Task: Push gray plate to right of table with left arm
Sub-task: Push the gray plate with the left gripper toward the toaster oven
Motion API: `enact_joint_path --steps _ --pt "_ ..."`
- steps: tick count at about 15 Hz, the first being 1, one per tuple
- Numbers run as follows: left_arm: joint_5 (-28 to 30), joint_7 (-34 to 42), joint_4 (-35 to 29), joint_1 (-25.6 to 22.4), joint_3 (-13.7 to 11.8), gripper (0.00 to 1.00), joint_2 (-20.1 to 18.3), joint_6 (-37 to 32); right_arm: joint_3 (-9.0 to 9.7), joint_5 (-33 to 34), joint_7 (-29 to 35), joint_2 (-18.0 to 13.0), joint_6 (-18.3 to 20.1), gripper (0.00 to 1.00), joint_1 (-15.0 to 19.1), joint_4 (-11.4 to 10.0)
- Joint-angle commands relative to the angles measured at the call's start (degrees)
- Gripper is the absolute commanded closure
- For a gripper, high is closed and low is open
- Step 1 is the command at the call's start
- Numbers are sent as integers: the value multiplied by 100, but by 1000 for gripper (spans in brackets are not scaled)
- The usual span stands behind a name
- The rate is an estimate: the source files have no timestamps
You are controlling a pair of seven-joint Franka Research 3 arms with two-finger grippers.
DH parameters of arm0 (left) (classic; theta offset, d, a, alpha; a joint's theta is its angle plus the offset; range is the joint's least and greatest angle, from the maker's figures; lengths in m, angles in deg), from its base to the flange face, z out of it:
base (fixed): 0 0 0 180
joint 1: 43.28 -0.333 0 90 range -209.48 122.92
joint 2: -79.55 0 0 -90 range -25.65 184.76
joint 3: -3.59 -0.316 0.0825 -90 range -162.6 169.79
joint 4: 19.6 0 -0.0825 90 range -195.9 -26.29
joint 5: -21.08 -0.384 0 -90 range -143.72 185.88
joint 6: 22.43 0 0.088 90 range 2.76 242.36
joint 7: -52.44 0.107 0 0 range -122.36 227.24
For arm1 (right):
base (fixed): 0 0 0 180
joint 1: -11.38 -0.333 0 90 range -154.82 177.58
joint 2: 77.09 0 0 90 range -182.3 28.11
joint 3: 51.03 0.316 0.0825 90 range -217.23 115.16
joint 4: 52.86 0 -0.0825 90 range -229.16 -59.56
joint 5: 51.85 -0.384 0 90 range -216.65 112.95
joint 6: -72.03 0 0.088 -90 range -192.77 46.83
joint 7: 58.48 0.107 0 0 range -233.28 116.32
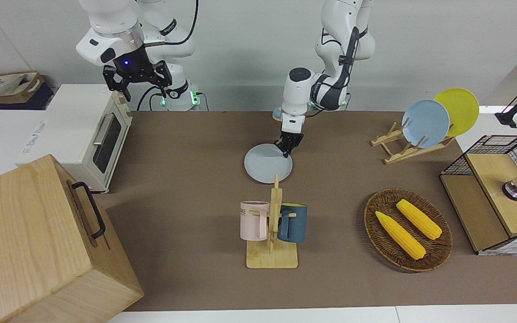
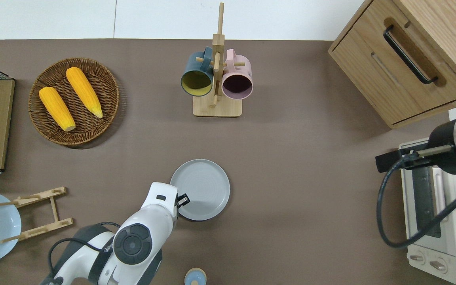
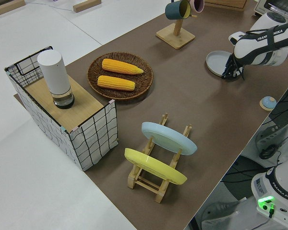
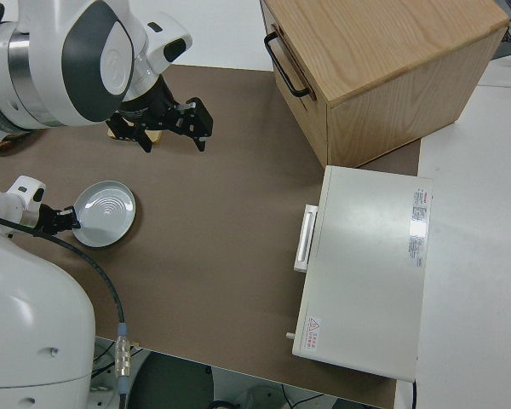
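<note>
The gray plate (image 1: 265, 165) (image 2: 201, 188) (image 3: 215, 62) (image 4: 105, 213) lies flat on the brown table (image 1: 186, 148) near its middle, nearer to the robots than the mug rack. My left gripper (image 1: 286, 151) (image 2: 183, 199) (image 3: 229, 73) (image 4: 62, 220) is down at table height. Its fingers are shut on the plate's rim on the side toward the left arm's end of the table. It holds the plate. The right gripper (image 1: 136, 80) (image 4: 172, 126) is parked, open and empty.
A mug rack (image 1: 273, 224) (image 2: 216, 79) with a pink and a blue mug stands farther from the robots than the plate. Toward the left arm's end are a corn basket (image 1: 407, 229) and a plate rack (image 1: 413, 134). A toaster oven (image 1: 92, 134) and wooden cabinet (image 1: 38, 242) fill the right arm's end.
</note>
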Motion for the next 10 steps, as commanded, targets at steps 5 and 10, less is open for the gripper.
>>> enact_joint_path --steps 5,10 --pt "-1205 -1924 1239 755 -15 1000 1277 -641 87 -33 74 -17 89 17 113 50" --pt "-1488 -2506 1741 1090 -15 1000 1612 -950 87 -25 74 -17 89 17 113 50"
